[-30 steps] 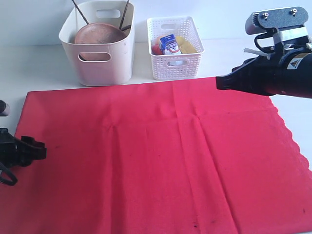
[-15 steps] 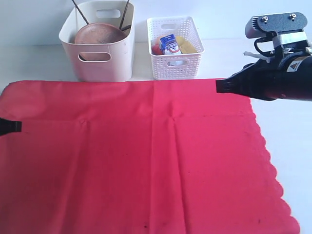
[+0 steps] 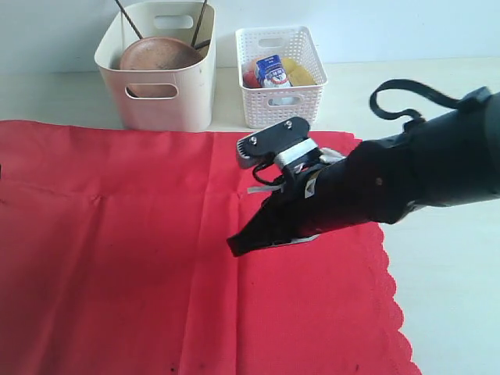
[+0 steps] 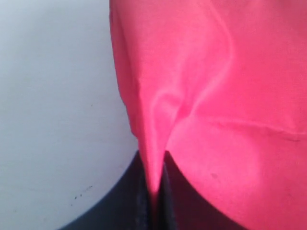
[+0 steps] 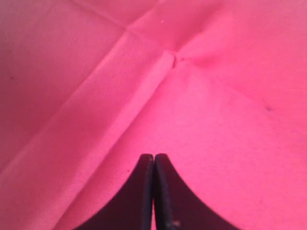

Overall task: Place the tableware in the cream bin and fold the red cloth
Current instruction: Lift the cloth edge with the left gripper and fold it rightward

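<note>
Red cloth on the table: the red cloth (image 3: 117,250) lies spread across the pale table (image 3: 453,297), filling the exterior view from 9 o'clock round to 6 o'clock, with its scalloped edge running down toward 5 o'clock. The right gripper (image 3: 234,246) reaches in from 3 o'clock to the middle of the sheet, its tip pointing toward 8 o'clock. Its wrist view shows the dark fingertips (image 5: 141,191) pressed flat together with nothing between them, above a crossing of creases in the fabric; whether they touch it cannot be told. In the left wrist view, the left gripper (image 4: 153,165) has its jaws closed on a pinched ridge of the cloth near the sheet's edge, with bare table beside it. At 11 o'clock stands the cream bin (image 3: 168,105), the brown clay plate (image 3: 156,56) tilted inside and dark chopsticks (image 3: 201,23) sticking up. Just beside the bin, at 12 o'clock, the white lattice basket (image 3: 281,98) holds a milk carton (image 3: 273,72).
</note>
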`<state>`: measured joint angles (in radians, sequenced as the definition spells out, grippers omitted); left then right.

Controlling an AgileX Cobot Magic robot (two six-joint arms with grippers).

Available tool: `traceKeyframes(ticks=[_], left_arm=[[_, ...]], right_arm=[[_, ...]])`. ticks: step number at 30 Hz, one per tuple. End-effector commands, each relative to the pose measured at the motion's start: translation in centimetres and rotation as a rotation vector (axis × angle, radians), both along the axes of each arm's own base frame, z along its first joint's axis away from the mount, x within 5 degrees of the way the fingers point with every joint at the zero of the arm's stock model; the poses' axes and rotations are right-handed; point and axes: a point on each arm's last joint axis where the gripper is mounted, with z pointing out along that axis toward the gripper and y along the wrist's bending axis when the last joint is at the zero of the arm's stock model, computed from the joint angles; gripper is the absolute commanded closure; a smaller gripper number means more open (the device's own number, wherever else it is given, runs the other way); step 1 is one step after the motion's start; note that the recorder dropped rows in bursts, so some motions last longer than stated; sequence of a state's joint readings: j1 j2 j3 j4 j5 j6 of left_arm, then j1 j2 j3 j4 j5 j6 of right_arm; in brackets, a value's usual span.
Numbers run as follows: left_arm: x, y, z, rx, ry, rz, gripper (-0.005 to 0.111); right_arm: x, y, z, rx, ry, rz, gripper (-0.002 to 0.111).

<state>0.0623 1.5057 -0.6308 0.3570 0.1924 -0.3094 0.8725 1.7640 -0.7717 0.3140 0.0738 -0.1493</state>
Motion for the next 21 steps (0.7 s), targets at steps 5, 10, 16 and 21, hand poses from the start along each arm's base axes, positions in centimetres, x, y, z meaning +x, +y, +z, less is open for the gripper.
traceKeyframes(ticks=[5, 10, 16, 21], left_arm=[[-0.4, -4.4, 4.0, 0.016, -0.079, -0.151, 0.106], [-0.9, -7.7, 7.6, 0.028, -0.126, -0.258, 0.106], [-2.0, -13.6, 10.6, -0.013, -0.183, -0.455, 0.106], [-3.8, -20.3, 11.9, -0.068, -0.249, -0.697, 0.106]], right_arm=[[0.6, 1.8, -3.4, -0.118, 0.125, 0.053, 0.108], [0.5, 1.9, -0.2, -0.100, 0.088, 0.113, 0.108], [0.0, -0.1, 7.3, -0.048, -0.076, 0.137, 0.108], [0.3, -5.9, 13.8, -0.048, -0.261, -0.085, 0.108]])
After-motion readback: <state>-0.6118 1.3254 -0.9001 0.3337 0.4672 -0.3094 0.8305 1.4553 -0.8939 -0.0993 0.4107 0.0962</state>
